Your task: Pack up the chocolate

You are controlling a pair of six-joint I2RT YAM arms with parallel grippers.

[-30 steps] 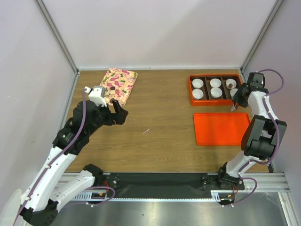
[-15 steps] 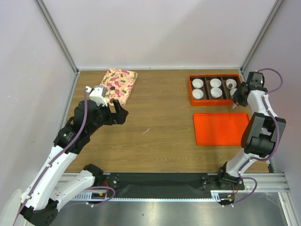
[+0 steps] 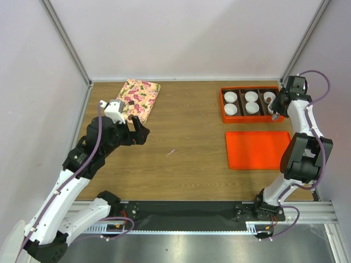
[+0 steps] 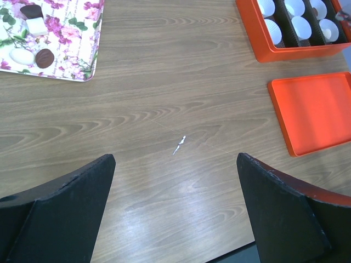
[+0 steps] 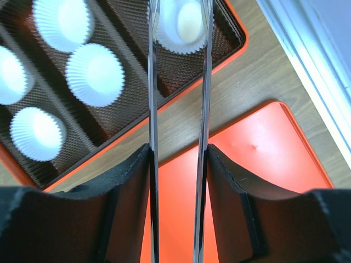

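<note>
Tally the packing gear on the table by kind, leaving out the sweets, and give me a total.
White fluted paper cups: 6
Orange rectangular box: 1
Flat orange rectangular lid: 1
Floral-patterned tray: 1
Total: 9

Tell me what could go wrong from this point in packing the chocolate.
1. The right pincer is open over the box, and a paper cup shows between its thin blades. Moving sideways while low might snag the fluted rim and tip the cup.
2. The chocolate on the floral tray is small and the open left pincer has broad fingers, so a piece may slip or get pushed aside.
</note>
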